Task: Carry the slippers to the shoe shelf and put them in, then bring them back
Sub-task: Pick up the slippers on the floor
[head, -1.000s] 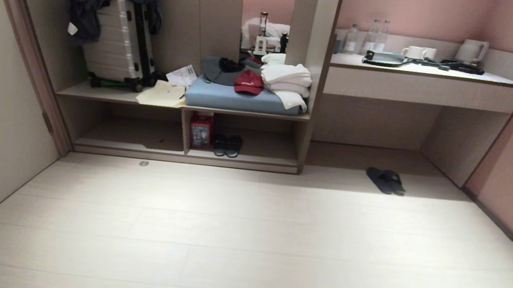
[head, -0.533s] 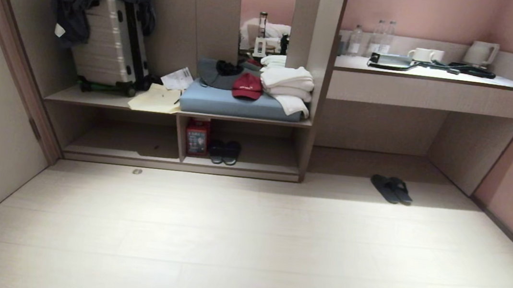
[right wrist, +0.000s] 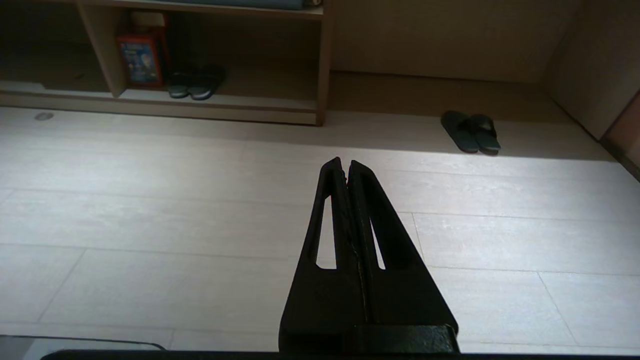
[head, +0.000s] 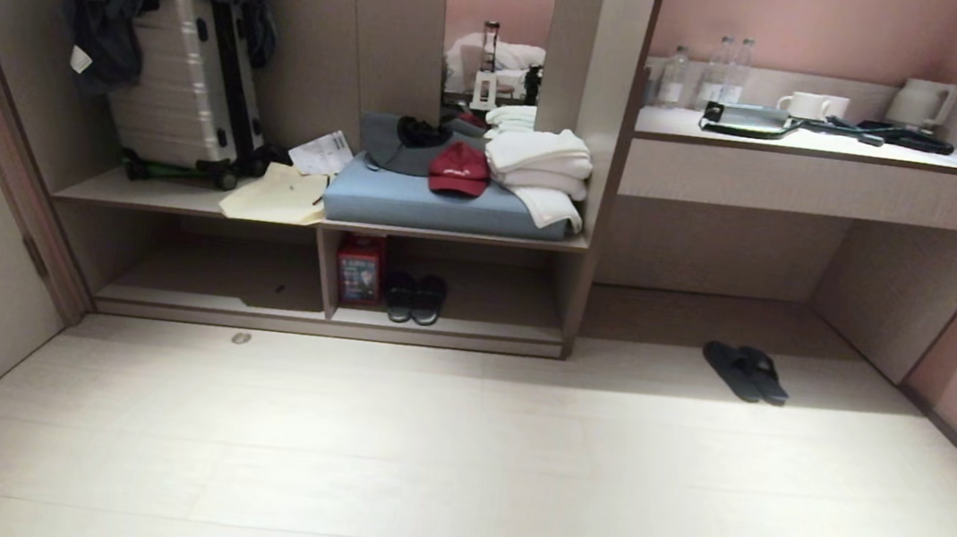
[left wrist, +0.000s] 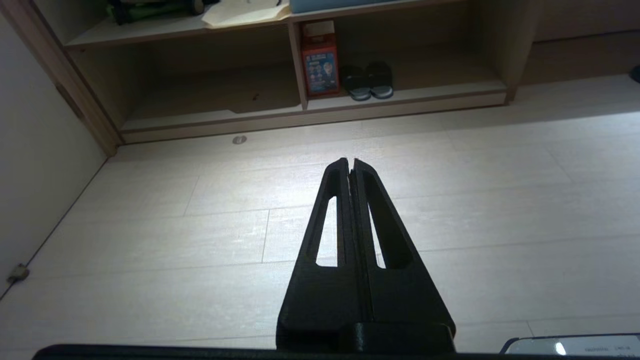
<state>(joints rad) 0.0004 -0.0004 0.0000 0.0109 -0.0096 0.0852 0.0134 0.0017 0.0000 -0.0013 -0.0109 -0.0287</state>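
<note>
1. Floor (head: 455,473) lies broad and bare between the robot and the slippers (head: 744,372), which sit side by side under the desk counter (head: 826,146), outside and to the right of the shoe shelf (head: 472,326).
2. Slippers lie ahead and to the right — their long axes run roughly away from the robot, slightly slanted.
3. Right gripper (right wrist: 346,162) seems nearer them than the left gripper (left wrist: 350,161) — so the right arm likely suits.
4. Both grippers are clenched, holding nothing.
</note>
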